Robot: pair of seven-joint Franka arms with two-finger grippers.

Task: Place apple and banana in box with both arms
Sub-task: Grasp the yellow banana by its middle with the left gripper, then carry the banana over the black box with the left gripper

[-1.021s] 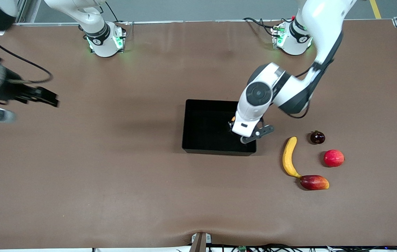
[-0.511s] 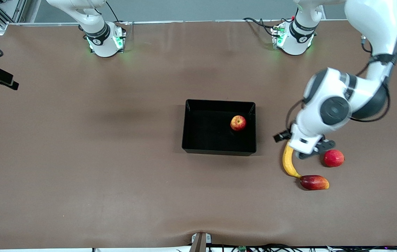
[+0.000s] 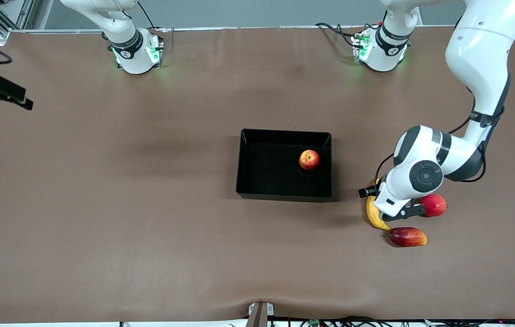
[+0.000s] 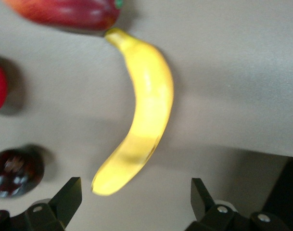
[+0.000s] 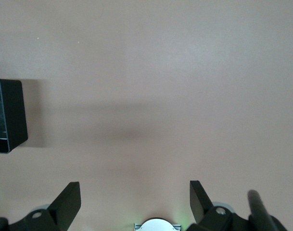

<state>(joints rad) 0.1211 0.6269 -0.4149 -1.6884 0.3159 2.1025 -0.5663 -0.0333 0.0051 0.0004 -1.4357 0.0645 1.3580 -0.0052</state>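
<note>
The apple [image 3: 309, 160] lies in the black box [image 3: 284, 133], near its wall toward the left arm's end. The yellow banana [image 3: 371, 213] lies on the table toward the left arm's end of the box. My left gripper [image 3: 385, 205] hangs low over the banana and hides its middle. In the left wrist view the gripper [image 4: 135, 202] is open and empty, with one end of the banana [image 4: 145, 108] just ahead of the gap. My right gripper [image 3: 1, 93] is open and empty over the right arm's end of the table [image 5: 134, 202].
A uniformly red round fruit [image 3: 435, 205] and an elongated red-and-yellow fruit [image 3: 408, 236] lie close by the banana. A dark fruit [image 4: 14, 172] shows beside it in the left wrist view. A corner of the box [image 5: 10, 115] shows in the right wrist view.
The left gripper left the apple in the box, swung over to the banana and came down over it. The right gripper drew back toward the table's edge at its own end.
</note>
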